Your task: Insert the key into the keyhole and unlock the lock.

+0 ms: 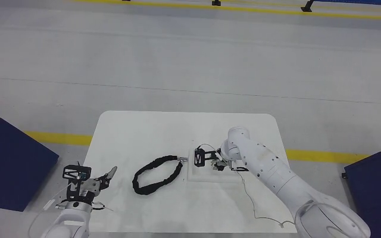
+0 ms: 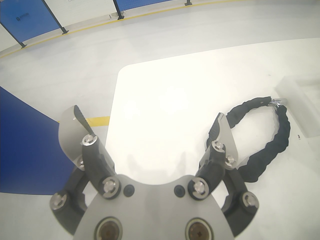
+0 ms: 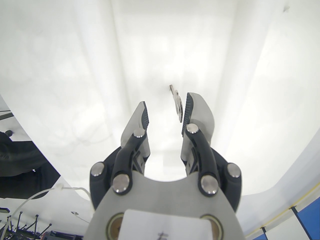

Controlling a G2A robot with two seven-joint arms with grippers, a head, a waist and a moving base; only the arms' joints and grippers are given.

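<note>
A black fabric-covered chain lock lies looped in the middle of the white table. Its metal end meets a low white holder. My right gripper hangs over that holder, open. In the right wrist view a small silver key lies edge-on in the holder's recess, close against one of the fingertips of the right gripper; the other finger stands apart from it. My left gripper is wide open and holds nothing, at the table's near left edge, well short of the lock.
The table's left edge runs under the left gripper, with blue panels beyond it on the floor. A thin white cable trails across the table near the right arm.
</note>
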